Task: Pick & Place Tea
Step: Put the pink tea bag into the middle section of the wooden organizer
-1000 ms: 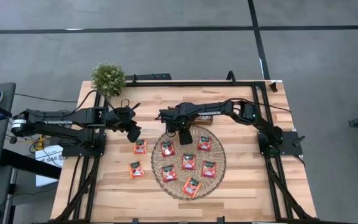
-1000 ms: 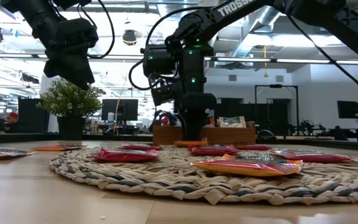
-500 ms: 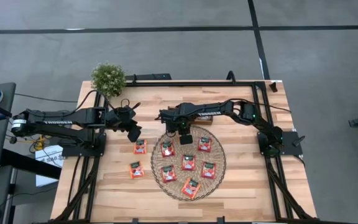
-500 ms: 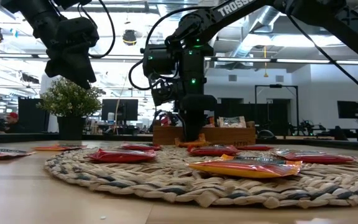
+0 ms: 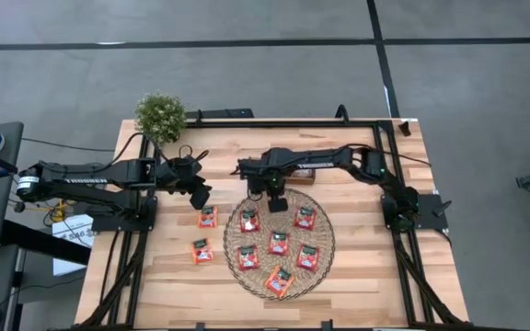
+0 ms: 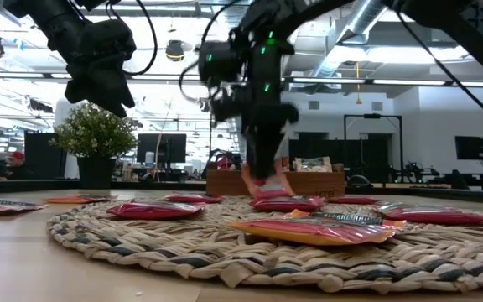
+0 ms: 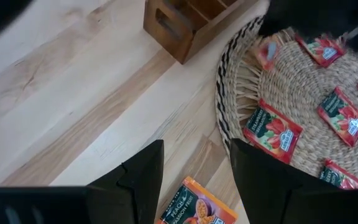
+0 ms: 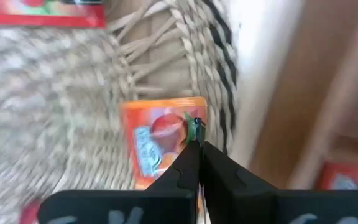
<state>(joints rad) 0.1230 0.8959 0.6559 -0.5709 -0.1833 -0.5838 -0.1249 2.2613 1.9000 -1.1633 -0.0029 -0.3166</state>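
Note:
Several red-orange tea sachets (image 5: pixel 279 243) lie flat on the round woven mat (image 5: pixel 325 262), and two more (image 5: pixel 208 217) (image 5: pixel 201 250) rest on the table left of it. My right gripper (image 5: pixel 277 204) (image 8: pixel 199 144) hangs over the mat's far edge, shut on an orange sachet (image 8: pixel 160 146) (image 6: pixel 265 180). My left gripper (image 5: pixel 199 196) (image 7: pixel 194 180) hovers open above the table left of the mat, over a peach sachet (image 7: pixel 191 210). The wooden tray (image 5: pixel 304 173) stands just beyond the mat. My right gripper pinches the orange sachet by one edge near a corner (image 8: pixel 190 127) between its two shut fingers. The fingers point down from above. The sachet hangs tilted below them over the mat's far rim (image 6: pixel 267 191). I cannot tell whether its lower end touches the mat.
A small potted plant (image 5: pixel 160 115) stands at the table's far left corner. The tray's wall (image 7: pixel 185 28) is close behind the held sachet. Bare wood lies along the near edge (image 5: pixel 182 294) and right of the mat (image 5: pixel 375 257).
My right gripper has shut on the orange sachet at the mat's far edge and risen, drawing the sachet up off the mat. The mat and the sachets on it have shifted a little toward the table's near edge.

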